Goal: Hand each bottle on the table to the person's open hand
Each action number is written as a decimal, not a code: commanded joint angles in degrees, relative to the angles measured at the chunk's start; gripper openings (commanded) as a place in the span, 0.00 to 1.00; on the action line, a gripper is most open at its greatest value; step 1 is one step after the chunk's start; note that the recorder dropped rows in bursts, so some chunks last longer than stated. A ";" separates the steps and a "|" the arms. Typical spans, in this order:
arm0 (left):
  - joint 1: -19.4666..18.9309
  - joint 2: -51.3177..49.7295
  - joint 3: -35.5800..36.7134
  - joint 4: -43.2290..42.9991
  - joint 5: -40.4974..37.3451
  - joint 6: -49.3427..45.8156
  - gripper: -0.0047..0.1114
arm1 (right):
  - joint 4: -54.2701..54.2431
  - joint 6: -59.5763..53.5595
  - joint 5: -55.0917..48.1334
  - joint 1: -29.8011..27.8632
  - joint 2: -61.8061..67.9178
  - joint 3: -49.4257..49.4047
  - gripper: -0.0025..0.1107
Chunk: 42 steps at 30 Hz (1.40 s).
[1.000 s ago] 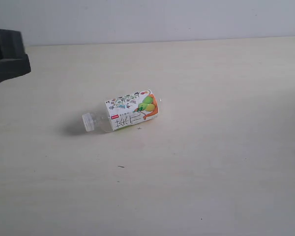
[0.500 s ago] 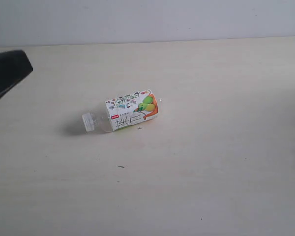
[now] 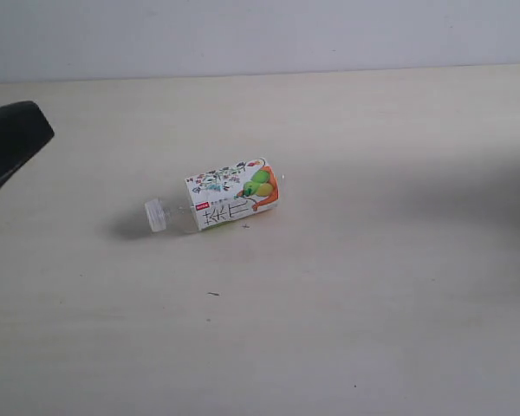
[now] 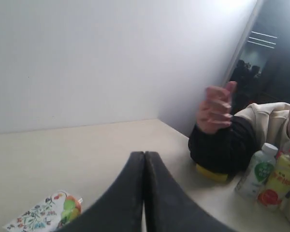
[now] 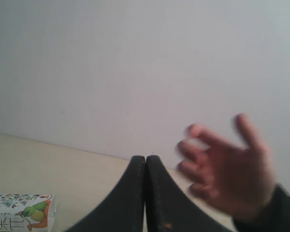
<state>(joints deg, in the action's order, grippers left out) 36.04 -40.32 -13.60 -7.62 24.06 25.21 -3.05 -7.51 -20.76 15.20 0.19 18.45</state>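
Bottles for handing over sit in two places. A pale beige surface fills the room camera's picture, and that view shows no person at all. The left wrist camera does show one, in a dark sleeve at the surface's edge. Their hand is raised with the fingers loosely curled, seemingly waiting to receive. The right wrist camera catches that hand only as a blur.

The left arm juts in darkly at the side of the room view. The left jaws and the right jaws are each pressed fully together, gripping nothing.

A clear bottle with a white fruit label lies on its side near the middle of the surface, its cap toward the left arm, probably next to go. Beside the sleeve stand a yellow bottle with a red cap and a small bottle with a green-and-white label, likely delivered.
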 commanded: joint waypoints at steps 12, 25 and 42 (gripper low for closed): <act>-0.08 -3.81 -0.33 -8.81 0.31 13.99 0.04 | 0.10 0.02 0.34 -0.22 -0.19 -0.26 0.02; -0.08 -3.81 -0.33 -11.38 4.41 5.31 0.04 | 0.23 0.02 0.34 -0.22 -0.19 -0.26 0.02; -0.08 -6.26 -7.60 -3.33 -3.27 -4.22 0.04 | 0.07 0.02 0.34 -0.22 -0.19 -0.26 0.02</act>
<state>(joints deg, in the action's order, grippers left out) 36.04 -45.01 -16.27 -16.40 28.92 21.01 -3.05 -7.51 -20.76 15.20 0.19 18.45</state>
